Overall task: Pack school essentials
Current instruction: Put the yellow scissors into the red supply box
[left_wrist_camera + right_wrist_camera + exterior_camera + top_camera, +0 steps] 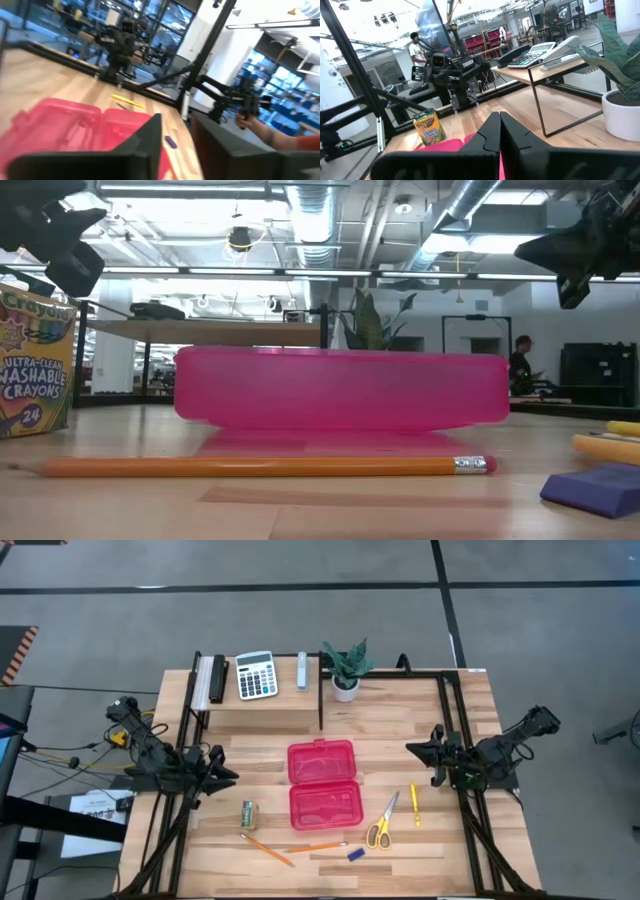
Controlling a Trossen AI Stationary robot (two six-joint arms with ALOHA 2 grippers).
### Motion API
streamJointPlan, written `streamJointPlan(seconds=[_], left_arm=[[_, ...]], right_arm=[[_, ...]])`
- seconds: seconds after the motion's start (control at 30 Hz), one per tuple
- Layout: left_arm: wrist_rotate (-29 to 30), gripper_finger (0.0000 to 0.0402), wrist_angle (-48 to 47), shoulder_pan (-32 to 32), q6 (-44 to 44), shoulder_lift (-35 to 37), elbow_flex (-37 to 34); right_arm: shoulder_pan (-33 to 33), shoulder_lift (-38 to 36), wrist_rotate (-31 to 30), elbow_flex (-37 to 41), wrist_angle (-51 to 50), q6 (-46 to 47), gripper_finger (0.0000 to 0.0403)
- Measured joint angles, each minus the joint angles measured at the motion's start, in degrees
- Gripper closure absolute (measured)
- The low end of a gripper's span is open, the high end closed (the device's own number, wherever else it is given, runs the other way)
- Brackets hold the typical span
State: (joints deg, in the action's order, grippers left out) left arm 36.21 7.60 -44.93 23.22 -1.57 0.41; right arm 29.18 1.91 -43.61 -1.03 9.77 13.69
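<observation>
An open pink case (pixel 322 785) lies in the middle of the table, seen edge-on in the low view (pixel 340 388). Near it on the wood lie a crayon box (pixel 248 814), two orange pencils (pixel 267 849), a blue eraser (pixel 355 854), yellow-handled scissors (pixel 381 824) and a yellow pen (pixel 414 805). My left gripper (pixel 228 777) hovers left of the case, level, its fingers (pixel 152 132) apart with nothing between them. My right gripper (pixel 415 748) hovers right of the case, its fingers (pixel 492 127) shut on nothing.
A raised wooden shelf at the far edge carries a white calculator (pixel 256 674) and a grey stapler-like thing (pixel 302 671), with a potted plant (pixel 346 670) beside the shelf. Black frame rails run along both table sides. A person's hand (pixel 270 132) shows beyond the table.
</observation>
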Motion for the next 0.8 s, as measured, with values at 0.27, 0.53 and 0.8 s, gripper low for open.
streamJointPlan(seconds=[0.27,0.53,0.8], left_arm=[[-0.9,0.0129,4.4,0.0,0.4,-2.5,3.4],[-2.4,0.0093,4.0,0.0,-2.9,-14.4,14.4],[7.1,0.0100,1.1,0.0,-4.9,-39.2,29.6]], right_arm=[[-1.0,0.0,0.0,-0.1,8.3,0.0,0.0383],[-0.3,0.0,1.0,-2.3,11.7,2.8,0.0382],[3.1,0.0,4.9,-4.6,8.0,4.5,0.0381]])
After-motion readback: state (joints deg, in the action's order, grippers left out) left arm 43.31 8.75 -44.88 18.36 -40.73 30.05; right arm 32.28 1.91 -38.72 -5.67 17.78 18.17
